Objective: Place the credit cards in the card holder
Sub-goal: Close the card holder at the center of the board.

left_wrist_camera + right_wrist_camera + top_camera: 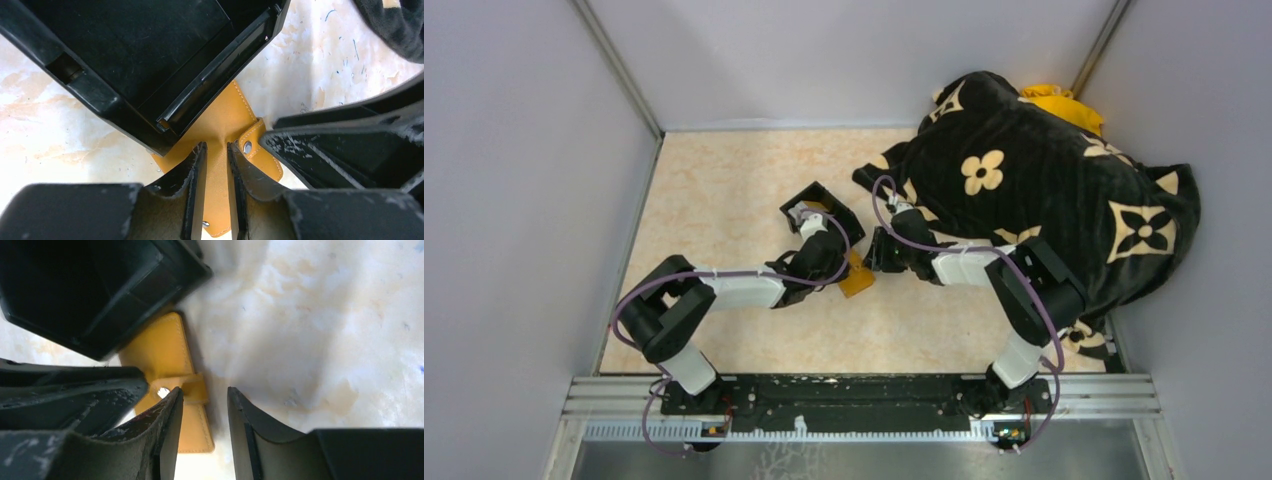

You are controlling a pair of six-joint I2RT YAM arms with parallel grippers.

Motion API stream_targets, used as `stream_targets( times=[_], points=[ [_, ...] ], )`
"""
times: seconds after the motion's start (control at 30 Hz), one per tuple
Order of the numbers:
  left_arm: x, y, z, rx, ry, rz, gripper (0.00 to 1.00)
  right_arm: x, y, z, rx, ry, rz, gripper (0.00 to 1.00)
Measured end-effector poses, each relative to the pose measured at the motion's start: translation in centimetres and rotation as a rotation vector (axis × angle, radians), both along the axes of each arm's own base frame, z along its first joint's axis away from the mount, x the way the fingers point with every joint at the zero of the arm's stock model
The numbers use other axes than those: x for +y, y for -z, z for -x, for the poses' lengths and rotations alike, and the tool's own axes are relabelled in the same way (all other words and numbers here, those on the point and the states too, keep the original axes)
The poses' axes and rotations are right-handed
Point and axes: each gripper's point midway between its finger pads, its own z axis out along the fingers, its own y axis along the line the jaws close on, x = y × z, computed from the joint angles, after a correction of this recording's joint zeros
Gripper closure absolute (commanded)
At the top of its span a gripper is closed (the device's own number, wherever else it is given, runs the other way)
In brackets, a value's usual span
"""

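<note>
The orange-tan card holder lies on the pale marbled tabletop against a corner of the black box. My left gripper is shut on the card holder, whose leather bunches up into a ridge between the fingers. The snap tab sticks out to the right. My right gripper stands open beside the holder; its left finger sits by the tab, with the holder's edge and tabletop under the gap. No credit cards show in any view.
The black open-topped box overlaps the holder's far end. A black plush blanket with cream flower marks fills the back right, with a yellow item behind it. Grey walls close in three sides.
</note>
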Motion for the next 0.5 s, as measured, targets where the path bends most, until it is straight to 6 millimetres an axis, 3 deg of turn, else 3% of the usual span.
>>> stream_targets(
  times=[0.23,0.5],
  points=[
    [0.0,0.2,0.1,0.005,-0.01,0.014,0.72,1.1,0.4,-1.5,-0.007,-0.004,-0.097,0.59],
    [0.0,0.2,0.1,0.007,-0.019,0.027,0.72,1.9,0.4,-0.7,-0.001,-0.031,-0.177,0.59]
  ],
)
